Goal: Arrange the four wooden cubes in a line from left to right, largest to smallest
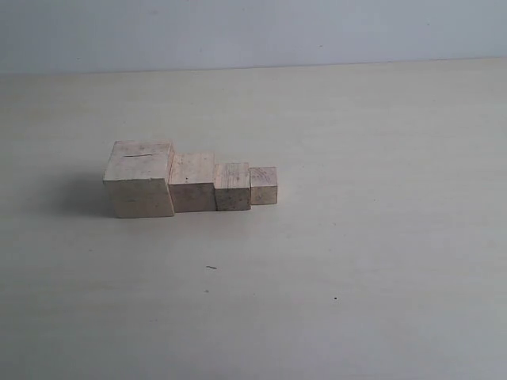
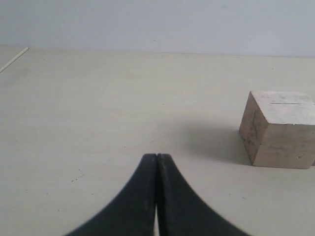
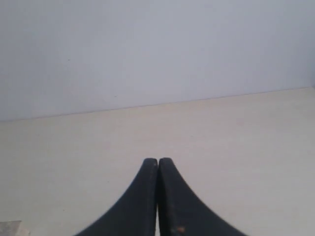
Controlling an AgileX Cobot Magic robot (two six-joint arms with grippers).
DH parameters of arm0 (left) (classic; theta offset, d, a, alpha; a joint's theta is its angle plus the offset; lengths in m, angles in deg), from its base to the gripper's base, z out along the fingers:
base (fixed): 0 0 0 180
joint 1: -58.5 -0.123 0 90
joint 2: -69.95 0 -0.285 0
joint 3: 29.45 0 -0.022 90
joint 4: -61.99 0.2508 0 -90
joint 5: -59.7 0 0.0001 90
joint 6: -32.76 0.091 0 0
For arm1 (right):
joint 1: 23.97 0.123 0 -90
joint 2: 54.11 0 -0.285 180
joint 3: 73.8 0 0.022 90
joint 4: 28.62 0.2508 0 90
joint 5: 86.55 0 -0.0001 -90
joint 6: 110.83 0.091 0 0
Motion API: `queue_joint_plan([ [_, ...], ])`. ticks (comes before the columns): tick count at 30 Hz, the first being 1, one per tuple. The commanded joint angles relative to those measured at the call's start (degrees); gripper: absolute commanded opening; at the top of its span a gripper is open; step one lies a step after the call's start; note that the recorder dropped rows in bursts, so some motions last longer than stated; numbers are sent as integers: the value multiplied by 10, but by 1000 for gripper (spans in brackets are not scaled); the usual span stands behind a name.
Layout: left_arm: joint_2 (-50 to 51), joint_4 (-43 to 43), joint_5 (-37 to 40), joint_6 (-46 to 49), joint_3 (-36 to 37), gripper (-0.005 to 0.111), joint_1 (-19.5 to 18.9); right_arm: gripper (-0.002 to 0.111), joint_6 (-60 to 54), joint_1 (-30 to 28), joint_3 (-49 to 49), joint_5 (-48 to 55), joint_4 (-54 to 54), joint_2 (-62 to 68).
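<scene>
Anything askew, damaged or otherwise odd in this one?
Nothing much. The four wooden cubes stand in a touching row, largest at the left, smallest at the right. Only the largest cube shows a thin dark slit on its top face, and a tiny dark speck lies on the table in front.

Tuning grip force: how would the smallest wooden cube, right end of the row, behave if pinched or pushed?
Probably rigid: the smallest cube looks like solid wood with square edges. Likely light, being far smaller than the largest cube. Flat-sided, it should slide rather than roll; pushed left, it would probably shove the neighbouring cube.
</scene>
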Motion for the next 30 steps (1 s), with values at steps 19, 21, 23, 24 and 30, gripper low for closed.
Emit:
queue_joint_plan([
  [19, -3, 0, -7, -5, 2, 0, 1, 0, -38, -34, -219, -32, -16, -295],
  [21, -3, 0, -7, -5, 2, 0, 1, 0, -3, -34, -233, -32, -41, -317],
  [23, -3, 0, -7, -5, 2, 0, 1, 0, 48, -34, -247, -32, -84, -339],
  [24, -3, 0, -7, -5, 2, 0, 1, 0, 75, -34, -254, -33, -107, -349],
  [30, -3, 0, -7, -5, 2, 0, 1, 0, 88, -33, -278, -38, -135, -354],
])
